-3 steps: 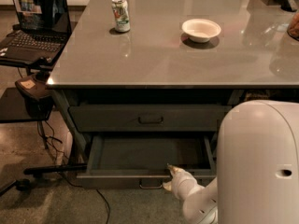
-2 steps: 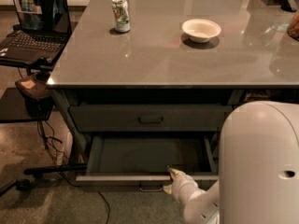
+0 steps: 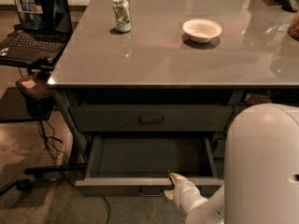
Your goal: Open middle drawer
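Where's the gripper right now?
Camera view, lower centre: the gripper sits at the front edge of the open middle drawer, just right of its centre pull, beside the robot's white body.

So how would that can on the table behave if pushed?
The can stands upright, tall and narrow, so it probably tips, then rolls; the glossy tabletop may let it slide. The gripper is down at the open drawer's front edge.
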`<state>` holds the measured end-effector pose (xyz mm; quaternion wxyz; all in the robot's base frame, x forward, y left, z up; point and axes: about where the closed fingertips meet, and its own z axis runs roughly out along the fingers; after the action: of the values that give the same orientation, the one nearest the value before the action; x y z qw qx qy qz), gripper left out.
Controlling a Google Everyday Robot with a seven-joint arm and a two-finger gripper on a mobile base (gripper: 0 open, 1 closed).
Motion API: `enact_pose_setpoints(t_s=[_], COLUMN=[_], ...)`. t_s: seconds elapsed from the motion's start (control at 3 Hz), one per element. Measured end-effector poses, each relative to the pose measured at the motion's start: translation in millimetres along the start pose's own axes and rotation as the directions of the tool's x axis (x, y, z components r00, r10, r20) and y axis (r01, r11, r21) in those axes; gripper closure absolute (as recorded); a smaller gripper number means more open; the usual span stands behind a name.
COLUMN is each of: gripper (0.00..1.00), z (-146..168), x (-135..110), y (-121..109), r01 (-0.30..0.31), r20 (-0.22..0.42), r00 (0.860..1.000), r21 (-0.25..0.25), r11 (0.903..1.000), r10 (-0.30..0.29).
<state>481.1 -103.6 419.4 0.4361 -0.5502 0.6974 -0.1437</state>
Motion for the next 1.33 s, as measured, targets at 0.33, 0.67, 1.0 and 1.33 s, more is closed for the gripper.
enact_pose_setpoints(t_s=[0.33, 0.67, 1.0, 1.33], gripper=[1.00, 1.00, 1.00, 1.00], z=[-24, -39, -44, -44], x=[2, 4, 3, 3], y=[18, 29, 30, 32], r01=[-0.007, -0.011, -0.013, -0.009], r20=[0.002, -0.004, -0.004, -0.005], r00=[1.000, 1.000, 1.000, 1.000], r21=[0.019, 0.017, 0.021, 0.016], r11=[0.9998, 0.9998, 0.9997, 0.9998], r10=[0.007, 0.011, 0.013, 0.009])
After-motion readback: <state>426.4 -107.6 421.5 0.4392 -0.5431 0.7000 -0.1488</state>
